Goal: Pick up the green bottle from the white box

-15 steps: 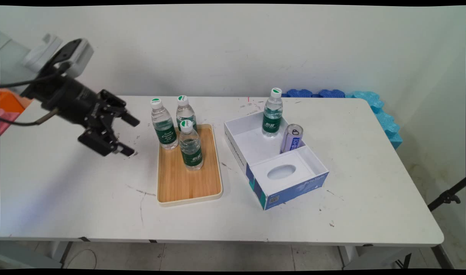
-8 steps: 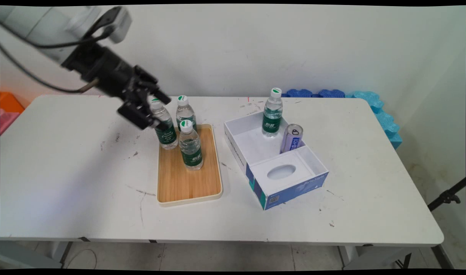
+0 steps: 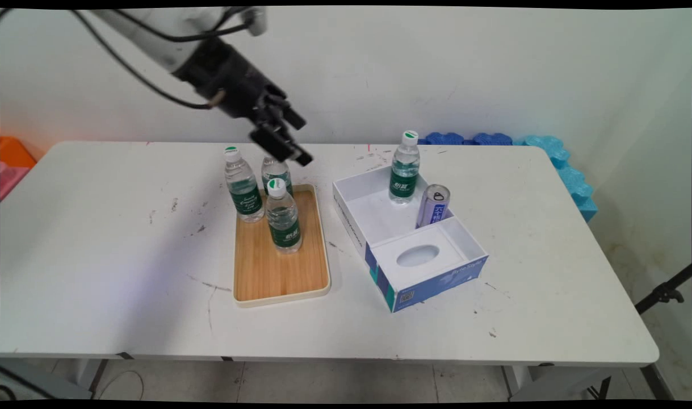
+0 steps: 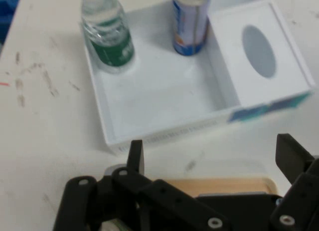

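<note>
My black gripper (image 3: 299,141) hangs open and empty in the air above the far end of the wooden tray (image 3: 280,272), just over the rear water bottle (image 3: 276,172), whose cap it hides. Two more bottles stand on the tray, one at the left (image 3: 243,184) and one in front (image 3: 283,216). To the right lies an open white box (image 3: 357,218) holding a water bottle (image 3: 405,167) and a blue can (image 3: 433,205). In the hand view the box (image 4: 164,99), its bottle (image 4: 107,34) and the can (image 4: 190,21) lie ahead of the gripper (image 4: 213,153). The tray's rim (image 4: 219,183) shows between the fingers.
The box's near part is a white insert with an oval hole (image 3: 418,255). Blue foam mats (image 3: 493,139) lie along the table's back right corner. An orange and pink object (image 3: 13,159) sits at the left edge. A black stand leg (image 3: 663,292) is off the table's right side.
The gripper has risen and swung right, from low over the table's left part to above the tray's far end. It stays open. Bottles, can and box have not moved.
</note>
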